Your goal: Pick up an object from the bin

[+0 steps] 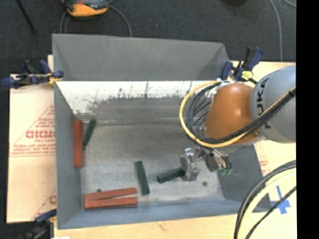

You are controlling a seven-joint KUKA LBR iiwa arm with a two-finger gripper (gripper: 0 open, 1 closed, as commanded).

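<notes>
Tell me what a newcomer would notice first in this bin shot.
The arm's orange wrist cover dominates the right side, with the gripper low at the right end of a dark green stick on the bin floor. Next come the red things: two sticks side by side by the bottom wall and a thin red stick against the left wall.

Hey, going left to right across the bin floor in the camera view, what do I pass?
Long orange-red stick → thin dark green stick → flat dark green bar → dark green pen-like piece → gripper.
</notes>
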